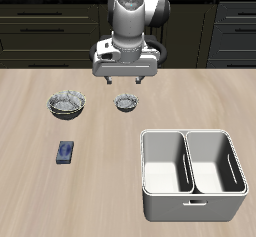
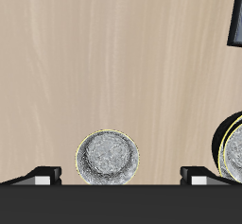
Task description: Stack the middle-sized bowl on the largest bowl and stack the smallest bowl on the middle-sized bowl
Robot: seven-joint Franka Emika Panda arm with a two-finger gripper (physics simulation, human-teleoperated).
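Note:
The smallest bowl (image 1: 125, 103) stands alone on the table near its middle; it also shows in the wrist view (image 2: 109, 159). My gripper (image 1: 122, 82) hangs open and empty just above and behind it, with a fingertip on either side in the wrist view (image 2: 121, 178). A wider bowl stack stands apart beside it. Two nested rims show there, so the middle-sized bowl (image 1: 67, 103) appears to sit inside the largest bowl (image 1: 53, 105). In the wrist view the stack is cut by the frame edge: outer rim of the largest bowl (image 2: 223, 145), middle-sized bowl (image 2: 236, 154) inside.
A small blue block (image 1: 66, 152) lies nearer the table's front edge than the stack; it shows in the wrist view (image 2: 235, 25) too. A white two-compartment bin (image 1: 192, 186) stands at the front of the table.

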